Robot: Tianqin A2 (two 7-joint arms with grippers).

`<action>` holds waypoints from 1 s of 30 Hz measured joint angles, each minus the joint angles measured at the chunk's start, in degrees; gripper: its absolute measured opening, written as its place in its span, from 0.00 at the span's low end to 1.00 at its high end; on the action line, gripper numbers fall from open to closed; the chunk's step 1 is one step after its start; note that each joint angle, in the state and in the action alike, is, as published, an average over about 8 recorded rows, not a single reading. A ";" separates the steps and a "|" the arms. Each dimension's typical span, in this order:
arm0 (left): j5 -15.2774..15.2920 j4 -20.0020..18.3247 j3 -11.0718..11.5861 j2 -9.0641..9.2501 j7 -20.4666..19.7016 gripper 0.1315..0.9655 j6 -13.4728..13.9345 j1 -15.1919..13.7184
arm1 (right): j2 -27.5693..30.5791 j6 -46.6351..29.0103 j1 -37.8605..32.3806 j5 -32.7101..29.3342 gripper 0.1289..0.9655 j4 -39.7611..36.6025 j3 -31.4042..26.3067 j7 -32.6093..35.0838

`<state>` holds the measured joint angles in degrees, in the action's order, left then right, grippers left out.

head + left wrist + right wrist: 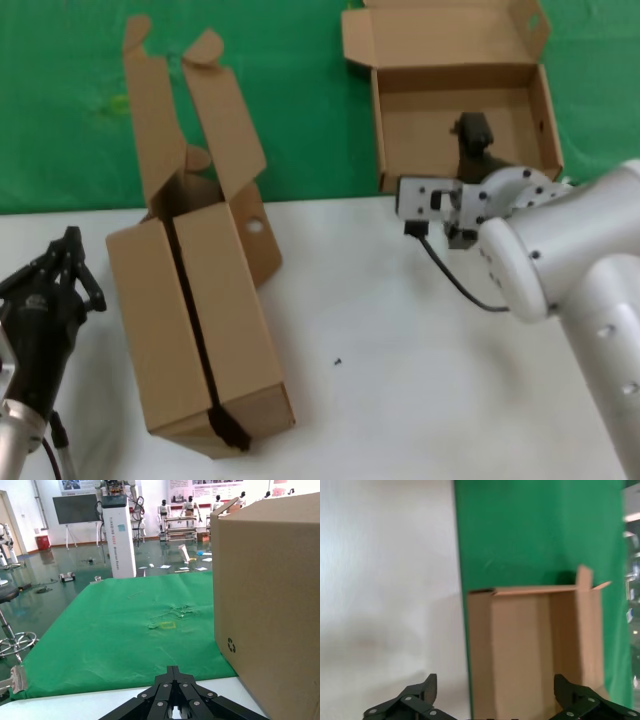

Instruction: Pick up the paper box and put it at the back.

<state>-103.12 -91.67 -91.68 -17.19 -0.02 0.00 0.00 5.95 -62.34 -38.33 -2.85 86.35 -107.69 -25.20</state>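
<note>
Item: paper box (460,105), brown corrugated mailer, flat and shallow, lid hinged open and standing up against the green cloth (300,100); it sits at the far right of the white bench (380,330), at or over the bench's back edge where the cloth begins. Condition: empty as far as the tray shows, so judged light; walls thin and stiff along the folds but likely to buckle if squeezed mid-panel; surface matt card, not slippery; lid and side tabs loose and apt to flap. Suggested hold: a side wall near a corner, or across the front wall, where the double fold gives most stiffness; avoid the lid. Orientation: tray mouth faces up and toward the robot, hinge on the far side; the tray looks wider than deep, so its long axis runs left to right. Right gripper (470,140): hovering over the tray interior, jaws spread wide with the box (535,650) lying between them in the wrist view, gripping nothing. Left gripper (55,275): parked low at the bench's left edge, jaws closed together, empty. Also present: a larger brown carton (200,330) with a black seam, flaps raised, standing left of centre, well apart from the mailer
</note>
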 joint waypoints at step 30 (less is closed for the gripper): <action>0.00 0.00 0.00 0.00 0.02 0.04 0.00 0.00 | 1.21 18.95 14.89 35.00 1.00 22.30 10.29 -5.57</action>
<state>-103.12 -91.67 -91.68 -17.19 0.01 0.00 0.00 7.17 -43.39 -23.44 32.15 108.65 -97.40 -30.76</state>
